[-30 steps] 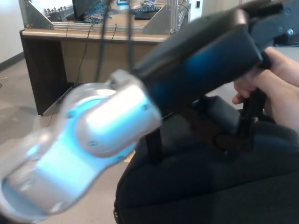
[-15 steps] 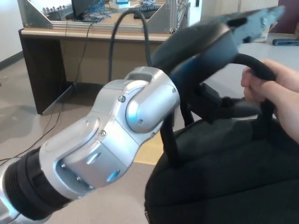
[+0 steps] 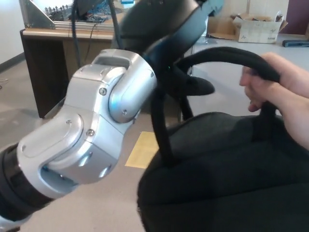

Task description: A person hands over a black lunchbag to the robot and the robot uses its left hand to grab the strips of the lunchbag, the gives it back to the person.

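Left hand (image 3: 166, 24) reaches over the lunchbag (image 3: 227, 174) straps (image 3: 227, 54), grip hidden; bag hangs from the person's hand (image 3: 275, 87). Released early, it could drop

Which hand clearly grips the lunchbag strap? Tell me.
The person's bare hand, wrapped over the strap on the right; the robot's black left hand sits at its left, grip unclear.

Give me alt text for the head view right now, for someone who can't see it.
A person's hand holds up a black lunchbag by its strap while the robot's left hand reaches in at the strap's other end, its silver forearm filling the left side. A wooden desk stands behind.
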